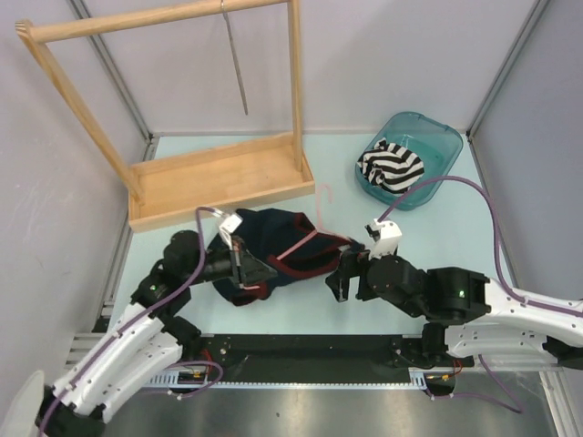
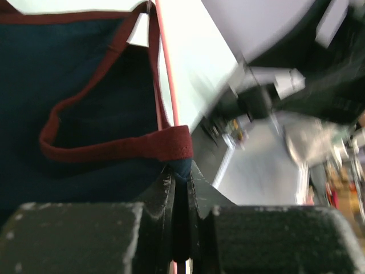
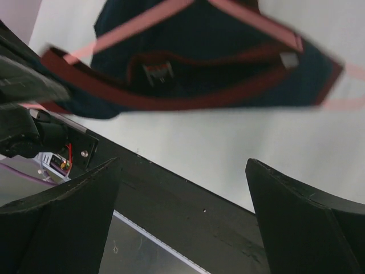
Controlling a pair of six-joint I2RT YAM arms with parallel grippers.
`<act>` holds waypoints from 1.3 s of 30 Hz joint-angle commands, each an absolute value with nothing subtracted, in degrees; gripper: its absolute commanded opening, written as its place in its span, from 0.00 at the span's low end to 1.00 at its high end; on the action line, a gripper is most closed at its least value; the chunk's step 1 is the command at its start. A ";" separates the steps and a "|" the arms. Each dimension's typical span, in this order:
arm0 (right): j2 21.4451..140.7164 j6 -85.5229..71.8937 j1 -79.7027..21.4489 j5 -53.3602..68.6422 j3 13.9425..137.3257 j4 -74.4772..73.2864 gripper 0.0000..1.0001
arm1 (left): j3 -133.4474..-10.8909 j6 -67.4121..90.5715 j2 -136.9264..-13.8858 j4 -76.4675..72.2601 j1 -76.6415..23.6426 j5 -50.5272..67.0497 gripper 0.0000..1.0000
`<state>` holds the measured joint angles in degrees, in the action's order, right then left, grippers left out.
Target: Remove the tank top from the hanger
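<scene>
The tank top is held up over the middle of the table, between the two arms, dark blue with dark red edging. The pink hanger is sitting inside it, with its hook poking out toward the far side.

The left gripper is reaching in from the left and pressing against that end of the shirt. Seen from its own wrist camera, its fingers are pinching together on a fold of blue fabric just under a red-edged strap, with almost no gap showing between them. A pink bar of the hanger is running along the edge of the cloth right beside the grip.

The right gripper is sitting just at the right end of the shirt (whether it is touching the cloth cannot be told from above). Its wrist camera is showing its fingers spread wide and holding nothing, with the shirt and the hanger's pink bars hanging ahead of them above the table.

A wooden rack is standing at the far left of the table. At the far right, a teal bin is holding a black-and-white striped cloth.
</scene>
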<state>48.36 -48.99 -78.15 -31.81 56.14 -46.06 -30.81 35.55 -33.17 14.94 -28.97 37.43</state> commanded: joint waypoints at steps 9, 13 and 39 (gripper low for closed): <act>49.75 -40.08 -76.38 -44.02 65.74 -47.11 0.90 | -31.64 39.11 -34.19 0.53 -46.93 31.37 0.00; 49.05 -41.66 -74.97 -45.09 65.39 -46.67 0.87 | -30.67 39.29 -34.27 -2.98 -49.30 33.75 0.00; 52.99 -37.53 -71.98 -43.85 56.77 -32.34 0.00 | -36.37 37.00 -29.62 17.46 -52.29 12.16 0.56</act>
<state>50.15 -40.21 -72.31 -41.36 54.72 -35.55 -29.17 39.29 -32.18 6.94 -52.03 27.18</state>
